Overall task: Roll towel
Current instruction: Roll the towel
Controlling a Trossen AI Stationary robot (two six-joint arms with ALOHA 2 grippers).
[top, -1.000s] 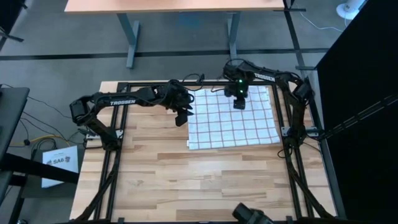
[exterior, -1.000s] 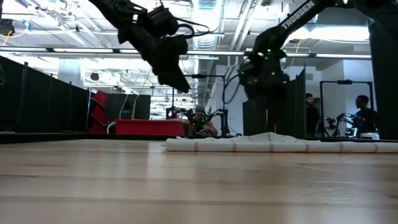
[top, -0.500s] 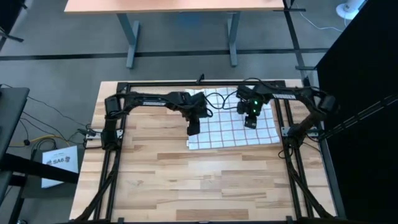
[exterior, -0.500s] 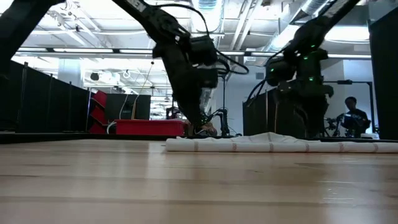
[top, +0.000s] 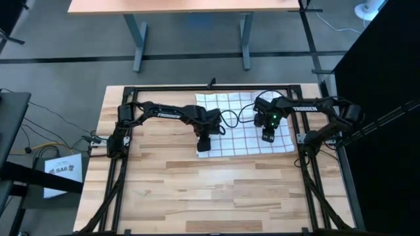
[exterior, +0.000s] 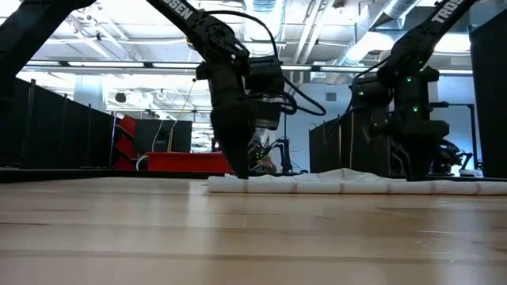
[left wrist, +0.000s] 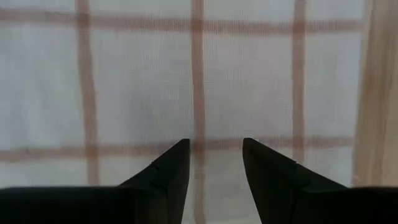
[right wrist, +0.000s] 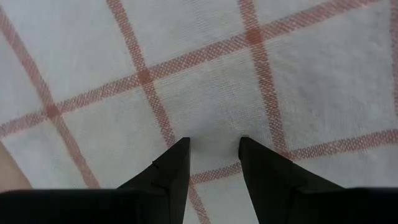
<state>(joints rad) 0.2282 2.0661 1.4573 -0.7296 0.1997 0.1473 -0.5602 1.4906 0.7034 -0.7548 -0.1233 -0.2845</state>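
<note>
Overhead, the towel (top: 244, 126) lay flat on the far right part of the wooden table (top: 197, 190), its grid lines showing, its near edge running between the two arms. The left gripper (top: 204, 143) stood at the towel's near left corner; the right gripper (top: 268, 136) stood on the cloth toward its near right side, well apart from the left.

From table height, the towel (exterior: 356, 184) appeared only as a low white band; the left gripper (exterior: 240, 172) reached down to its left end and the right gripper (exterior: 414, 172) came down near its right end. Dark partitions (exterior: 63, 127) and a red cabinet (exterior: 186, 161) stood in the room behind.

The left wrist view showed the fingers (left wrist: 168, 180) parted with a gap between the tips, cloth (left wrist: 199, 87) directly beneath, bare wood at one edge. The right wrist view showed the same: fingers (right wrist: 171, 177) parted, tips set down on the checked fabric (right wrist: 205, 68), nothing yet pinched.
</note>
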